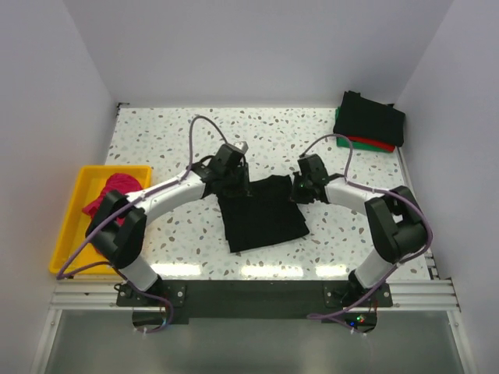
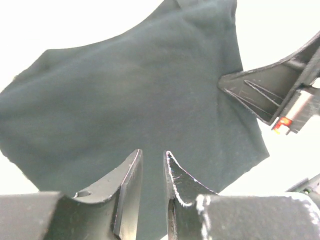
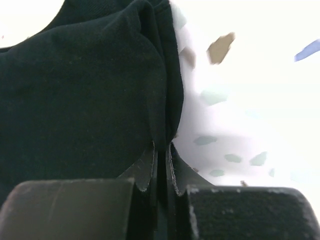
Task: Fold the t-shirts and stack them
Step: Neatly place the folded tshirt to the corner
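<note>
Black cloth t-shirt [image 1: 261, 214] lies part-folded mid-table in the top view, with the left gripper [image 1: 234, 181] and right gripper [image 1: 298, 189] at its far corners. A folded stack of shirts [image 1: 370, 121] sits far right.

From the left wrist, narrowly parted jaws sit over the cloth; I cannot tell whether they pinch it.

From the right wrist, jaws are clamped on the black cloth t-shirt's doubled edge. It looks light and limp and will likely sag, so hold it by the corners.

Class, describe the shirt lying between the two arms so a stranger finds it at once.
Start at the speckled table and go to its middle. The black shirt lies there only part-folded, unlike the folded stack in the far right corner.
</note>
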`<state>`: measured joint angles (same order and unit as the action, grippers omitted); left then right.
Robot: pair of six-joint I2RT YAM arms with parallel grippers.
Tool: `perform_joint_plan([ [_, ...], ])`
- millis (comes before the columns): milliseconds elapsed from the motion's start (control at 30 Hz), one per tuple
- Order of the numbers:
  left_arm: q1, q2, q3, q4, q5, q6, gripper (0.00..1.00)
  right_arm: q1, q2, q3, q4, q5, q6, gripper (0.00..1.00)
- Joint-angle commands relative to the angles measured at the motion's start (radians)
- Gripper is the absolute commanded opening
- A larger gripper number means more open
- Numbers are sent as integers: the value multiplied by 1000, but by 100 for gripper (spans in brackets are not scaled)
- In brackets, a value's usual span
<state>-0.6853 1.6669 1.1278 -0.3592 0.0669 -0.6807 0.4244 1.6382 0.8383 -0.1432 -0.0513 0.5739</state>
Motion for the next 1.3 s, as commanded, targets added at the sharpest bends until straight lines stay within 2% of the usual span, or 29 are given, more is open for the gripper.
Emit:
perform_joint_plan([
  [0, 70, -142, 43, -93, -49, 78, 27, -1, 47, 134, -163, 185, -63, 0],
  [133, 136, -251, -2, -142, -59, 116, 28, -4, 176, 371, -318, 355, -115, 0],
  [267, 176, -340, -57, -152, -95, 147, 28, -29, 310, 636, -349, 507, -180, 0],
  [333, 191, -360, -68, -168, -104, 156, 28, -70, 382, 764, -419, 528, -212, 0],
  [367, 193, -364, -72, -175, -108, 168, 27, -84, 450, 891, -443, 544, -223, 0],
  [433, 193, -383, -94, -173, -119, 178, 27, -114, 521, 1014, -492, 561, -270, 0],
  [467, 194, -389, -100, -172, -125, 184, 27, -122, 584, 1127, -504, 567, -287, 0],
  [733, 199, -426, -148, -141, -159, 211, 27, -184, 805, 1542, -516, 686, -492, 0],
  [967, 205, -423, -157, -130, -156, 234, 27, -205, 790, 1591, -349, 731, -647, 0],
  [1267, 208, -443, -189, -115, -127, 236, 27, -228, 743, 1665, -250, 754, -765, 0],
])
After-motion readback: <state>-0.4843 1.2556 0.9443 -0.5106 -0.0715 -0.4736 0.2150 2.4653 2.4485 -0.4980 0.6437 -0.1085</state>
